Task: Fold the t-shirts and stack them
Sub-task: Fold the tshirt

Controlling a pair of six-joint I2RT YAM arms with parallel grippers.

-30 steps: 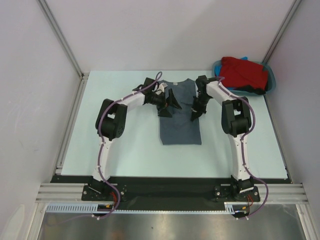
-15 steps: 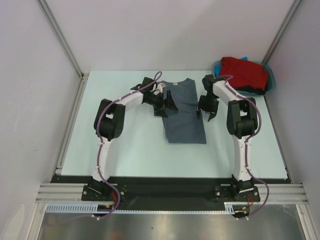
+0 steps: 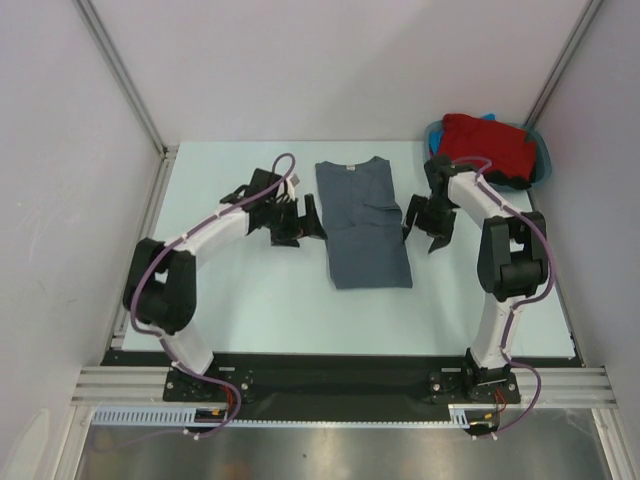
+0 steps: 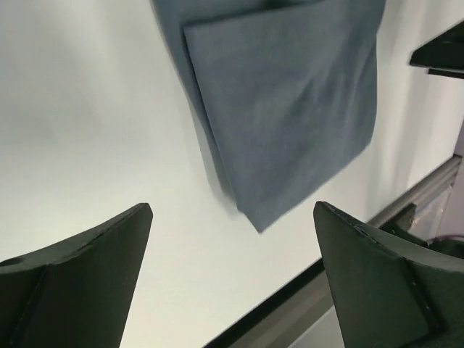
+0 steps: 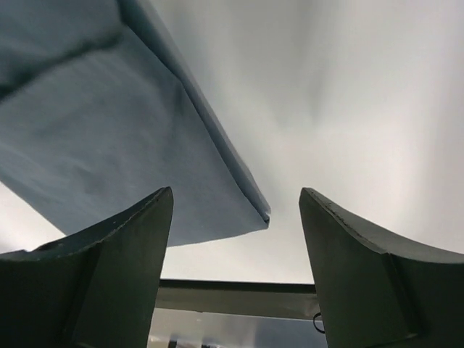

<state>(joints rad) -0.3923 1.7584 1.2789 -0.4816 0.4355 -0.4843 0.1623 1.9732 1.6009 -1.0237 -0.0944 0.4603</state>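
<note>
The slate-grey t-shirt (image 3: 362,225) lies flat at the centre of the table (image 3: 250,290), folded into a narrow strip with its collar toward the top of the frame. The left pincer (image 3: 298,222) sits just beside its left edge, jaws spread wide and empty. The right pincer (image 3: 425,227) sits just beside its right edge, jaws also apart, gripping nothing. Neither touches the cloth. The red t-shirt (image 3: 485,145) lies heaped in the teal tub (image 3: 545,160) at upper right, well apart.
</note>
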